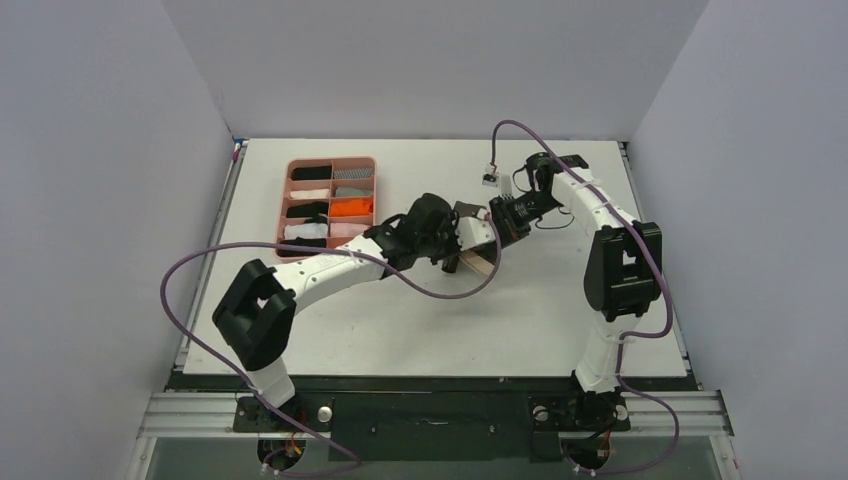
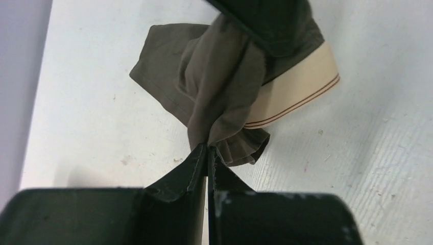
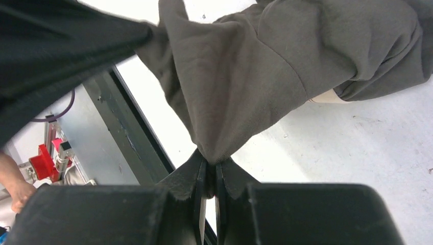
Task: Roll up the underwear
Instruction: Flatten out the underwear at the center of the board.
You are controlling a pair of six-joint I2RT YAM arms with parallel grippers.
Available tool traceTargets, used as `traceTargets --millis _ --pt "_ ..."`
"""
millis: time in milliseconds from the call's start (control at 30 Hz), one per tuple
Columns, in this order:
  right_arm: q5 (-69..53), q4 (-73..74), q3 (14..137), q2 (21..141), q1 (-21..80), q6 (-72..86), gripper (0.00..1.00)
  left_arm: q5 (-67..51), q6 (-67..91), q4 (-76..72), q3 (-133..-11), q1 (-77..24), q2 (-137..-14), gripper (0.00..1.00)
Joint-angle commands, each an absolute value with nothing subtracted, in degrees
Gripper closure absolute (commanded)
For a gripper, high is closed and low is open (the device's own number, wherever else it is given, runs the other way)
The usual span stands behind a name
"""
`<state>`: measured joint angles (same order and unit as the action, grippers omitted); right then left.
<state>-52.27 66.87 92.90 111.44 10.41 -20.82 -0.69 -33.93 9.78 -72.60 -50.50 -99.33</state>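
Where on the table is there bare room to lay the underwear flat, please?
The table strip between the underwear and the near edge is bare, as is the far strip right of the pink tray. The middle is crowded: left pincer and right pincer grip the underwear.

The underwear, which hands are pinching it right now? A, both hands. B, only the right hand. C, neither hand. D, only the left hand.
A: the left hand and the right hand each show, in their own wrist view, fingertips closed on a bunch of the underwear.
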Motion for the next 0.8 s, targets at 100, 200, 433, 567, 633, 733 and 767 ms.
traceTargets --millis 100,200,433,567,633,733,767 --pt "-53.3 74.2 95.3 110.9 10.4 -29.1 0.83 -15.5 -19.2 13.0 -77.3 -46.1 -96.4 1.00" --pt "-53.5 75.6 95.0 110.5 10.5 -31.2 0.69 -15.9 -15.8 11.7 -77.7 -45.7 -96.4 1.00" --pt "-53.5 75.4 91.8 109.1 10.2 -33.9 0.49 -15.2 -2.5 9.9 -79.2 -45.1 -96.8 1.00" --pt "-53.2 74.7 90.1 109.0 9.6 -35.0 0.45 -15.3 4.6 11.4 -81.9 -43.7 -98.6 1.00" --pt "-53.1 73.6 89.1 108.9 9.0 -34.8 0.44 -16.2 8.0 12.0 -83.2 -42.5 -99.7 1.00" --pt "-52.9 71.6 87.5 108.9 7.7 -34.5 0.42 -18.1 12.3 12.9 -85.0 -40.5 -101.5 1.00" --pt "-52.9 71.2 87.2 108.9 7.6 -34.5 0.41 -18.9 14.2 13.0 -85.8 -39.6 -101.8 1.00"
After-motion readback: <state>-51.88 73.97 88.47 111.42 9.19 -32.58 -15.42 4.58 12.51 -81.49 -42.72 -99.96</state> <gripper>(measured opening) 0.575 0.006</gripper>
